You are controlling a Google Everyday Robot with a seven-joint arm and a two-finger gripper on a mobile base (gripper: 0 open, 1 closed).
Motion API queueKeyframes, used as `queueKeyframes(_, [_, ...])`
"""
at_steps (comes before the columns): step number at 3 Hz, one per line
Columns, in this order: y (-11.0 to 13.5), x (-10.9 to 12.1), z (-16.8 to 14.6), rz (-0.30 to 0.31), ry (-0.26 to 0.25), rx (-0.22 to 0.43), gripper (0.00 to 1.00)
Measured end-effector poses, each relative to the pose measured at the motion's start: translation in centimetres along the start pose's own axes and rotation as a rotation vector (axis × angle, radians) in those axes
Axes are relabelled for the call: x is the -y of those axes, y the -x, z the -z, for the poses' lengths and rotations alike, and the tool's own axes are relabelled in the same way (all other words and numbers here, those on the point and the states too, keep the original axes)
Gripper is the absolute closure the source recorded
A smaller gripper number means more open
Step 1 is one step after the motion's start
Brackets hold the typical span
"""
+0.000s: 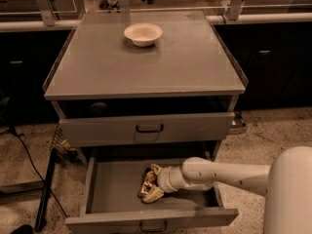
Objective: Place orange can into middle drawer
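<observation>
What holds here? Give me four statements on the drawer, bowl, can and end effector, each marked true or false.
1. The middle drawer is pulled open. True.
2. The cream bowl lies in that drawer. False: it sits on the cabinet top.
3. The end effector is inside the middle drawer. True.
4. The orange can stands beside the bowl. False: it is down in the middle drawer, at the end effector.
</observation>
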State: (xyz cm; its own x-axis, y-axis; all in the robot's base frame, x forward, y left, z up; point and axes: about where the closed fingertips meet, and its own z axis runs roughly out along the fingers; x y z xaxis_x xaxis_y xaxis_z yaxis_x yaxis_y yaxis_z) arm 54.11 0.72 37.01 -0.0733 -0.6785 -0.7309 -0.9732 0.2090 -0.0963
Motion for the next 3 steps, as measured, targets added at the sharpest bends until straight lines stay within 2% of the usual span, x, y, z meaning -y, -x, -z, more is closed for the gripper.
queueKeyframes(1, [0.00,0.00,0.00,0.000,0.000,0.000,0.12])
queueKeyframes(2, [0.00,-0.01,-0.01,0.000,0.000,0.000,0.00])
queueKeyframes(3, [0.00,-0.01,-0.01,0.000,0.000,0.000,0.00])
